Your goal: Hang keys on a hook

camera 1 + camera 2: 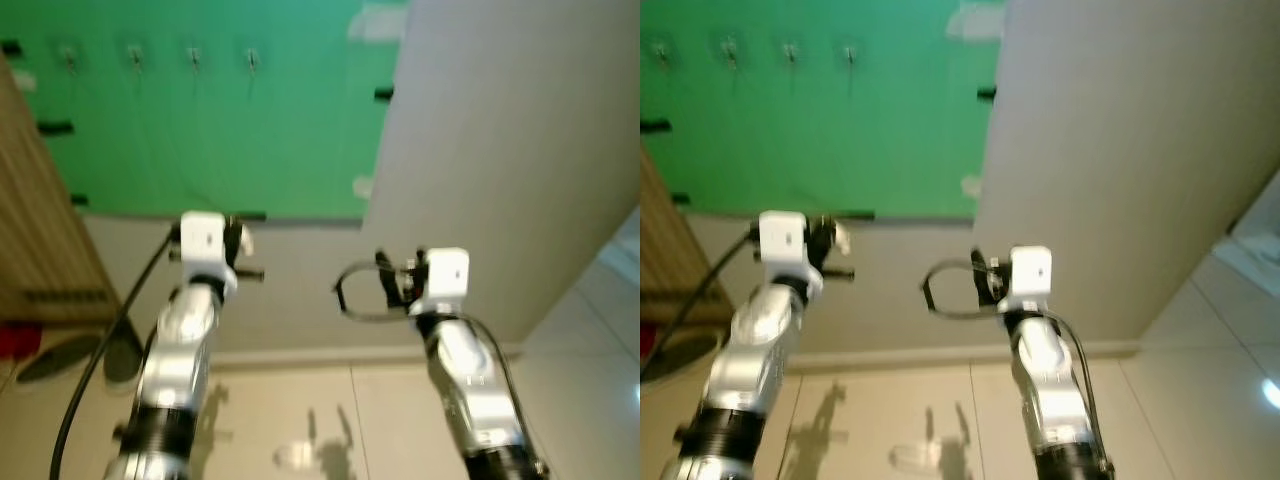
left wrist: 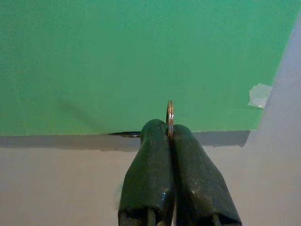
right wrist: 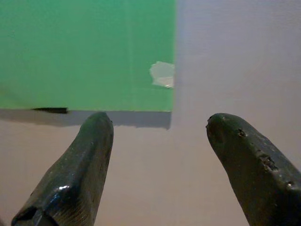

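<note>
Green board (image 1: 220, 130) on wall, w/ row of small hooks (image 1: 193, 57) along its top, well above both hands. Left hand (image 2: 170, 134) raised toward board, fingers pinched tight on thin metal key ring (image 2: 170, 115) poking out past fingertips. Right hand (image 3: 160, 136) beside it, fingers spread wide, holding nothing, facing board's lower corner.

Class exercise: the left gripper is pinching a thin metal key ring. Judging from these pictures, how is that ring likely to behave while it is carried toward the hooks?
The key ring looks thin, rigid metal, so it probably keeps its shape. The left gripper holds only its edge, so it could pivot or slip. Being slim, it is likely light.
</note>
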Controlling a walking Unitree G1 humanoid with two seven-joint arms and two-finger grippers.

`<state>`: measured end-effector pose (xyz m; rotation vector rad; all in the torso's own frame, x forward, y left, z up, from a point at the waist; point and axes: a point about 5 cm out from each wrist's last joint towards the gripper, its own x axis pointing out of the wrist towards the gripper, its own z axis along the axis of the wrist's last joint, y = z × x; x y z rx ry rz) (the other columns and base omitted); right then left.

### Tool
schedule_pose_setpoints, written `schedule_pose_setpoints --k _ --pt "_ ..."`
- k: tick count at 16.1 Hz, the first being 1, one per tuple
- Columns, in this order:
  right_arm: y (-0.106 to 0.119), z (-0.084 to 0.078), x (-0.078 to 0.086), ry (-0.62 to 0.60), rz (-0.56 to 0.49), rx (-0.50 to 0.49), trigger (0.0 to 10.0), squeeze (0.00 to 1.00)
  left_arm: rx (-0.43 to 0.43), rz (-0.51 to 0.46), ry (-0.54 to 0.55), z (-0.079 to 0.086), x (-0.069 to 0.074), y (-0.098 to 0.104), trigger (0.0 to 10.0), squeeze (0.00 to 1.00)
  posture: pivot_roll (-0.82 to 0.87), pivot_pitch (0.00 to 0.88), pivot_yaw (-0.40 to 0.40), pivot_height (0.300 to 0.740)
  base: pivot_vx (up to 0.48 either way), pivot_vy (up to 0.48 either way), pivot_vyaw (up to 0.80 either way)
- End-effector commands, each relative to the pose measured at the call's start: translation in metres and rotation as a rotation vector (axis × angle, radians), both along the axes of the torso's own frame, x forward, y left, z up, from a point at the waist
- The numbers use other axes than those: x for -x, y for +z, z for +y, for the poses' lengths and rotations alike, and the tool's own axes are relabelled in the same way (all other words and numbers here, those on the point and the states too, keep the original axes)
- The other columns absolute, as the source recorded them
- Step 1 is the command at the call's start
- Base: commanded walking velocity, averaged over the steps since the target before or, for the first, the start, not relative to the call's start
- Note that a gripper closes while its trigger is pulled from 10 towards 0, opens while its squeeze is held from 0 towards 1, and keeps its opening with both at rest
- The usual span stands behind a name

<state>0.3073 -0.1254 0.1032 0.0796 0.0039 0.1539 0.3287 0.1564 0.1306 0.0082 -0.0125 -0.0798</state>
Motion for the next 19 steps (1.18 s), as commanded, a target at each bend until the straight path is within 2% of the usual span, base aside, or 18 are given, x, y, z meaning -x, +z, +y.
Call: schedule_pose_setpoints --k 1,3,4,7,10,12,13,15,16,17,19 --pt "0.004 -0.007 -0.001 -0.015 -0.018 0.003 10.0 0.0 0.002 -0.028 -0.039 -0.014 -0.001 0.008 10.0 0.0 -0.03 0.0 -0.025 0.74 0.454 0.0 0.0" --pt "0.003 -0.004 -0.002 -0.005 -0.013 0.012 10.0 0.0 -0.01 -0.048 -0.048 -0.015 -0.003 0.012 10.0 0.0 -0.02 0.0 -0.032 0.74 0.454 0.0 0.69" --pt "0.003 -0.002 -0.002 -0.004 -0.018 0.002 10.0 0.0 0.01 -0.062 -0.043 -0.012 -0.005 0.016 10.0 0.0 -0.02 0.0 -0.031 0.74 0.454 0.0 0.0" --pt "0.002 -0.003 -0.003 0.003 -0.01 0.018 10.0 0.0 -0.038 -0.097 -0.043 0.003 -0.014 0.027 10.0 0.0 -0.02 0.0 -0.033 0.74 0.454 0.0 0.0" --pt "0.001 -0.004 -0.003 0.001 -0.009 0.021 10.0 0.0 -0.058 -0.105 -0.078 0.002 -0.016 0.031 10.0 0.0 -0.02 0.0 -0.032 0.74 0.454 0.0 0.0" --pt "0.0 -0.005 -0.002 -0.005 -0.008 0.023 10.0 0.0 -0.067 -0.126 -0.154 -0.004 -0.016 0.036 10.0 0.0 -0.03 0.0 -0.031 0.74 0.45 0.0 0.0" --pt "-0.001 -0.006 -0.001 -0.005 -0.005 0.023 10.0 0.0 -0.071 -0.159 -0.271 -0.015 -0.017 0.05 10.0 0.0 -0.03 0.0 -0.032 0.74 0.0 0.0 0.0" --pt "-0.002 -0.006 0.0 -0.003 -0.003 0.024 10.0 0.0 -0.008 -0.183 -0.437 -0.025 -0.015 0.072 10.0 0.0 -0.02 0.0 -0.033 0.74 0.0 0.0 0.0" --pt "-0.002 -0.006 0.0 0.001 0.001 0.023 10.0 0.0 0.029 -0.186 -0.56 -0.029 -0.013 0.086 10.0 0.0 -0.02 0.0 -0.033 0.74 0.0 0.0 0.0" --pt "-0.003 -0.005 0.0 0.009 0.008 0.021 10.0 0.0 -0.007 -0.191 -0.697 -0.031 -0.008 0.097 10.0 0.0 -0.02 0.0 -0.031 0.74 0.0 0.0 0.0" --pt "-0.004 -0.003 0.0 0.018 0.01 0.021 10.0 0.0 -0.027 -0.173 -0.817 -0.024 -0.008 0.105 10.0 0.0 -0.03 0.0 -0.024 0.74 0.0 0.0 0.0"
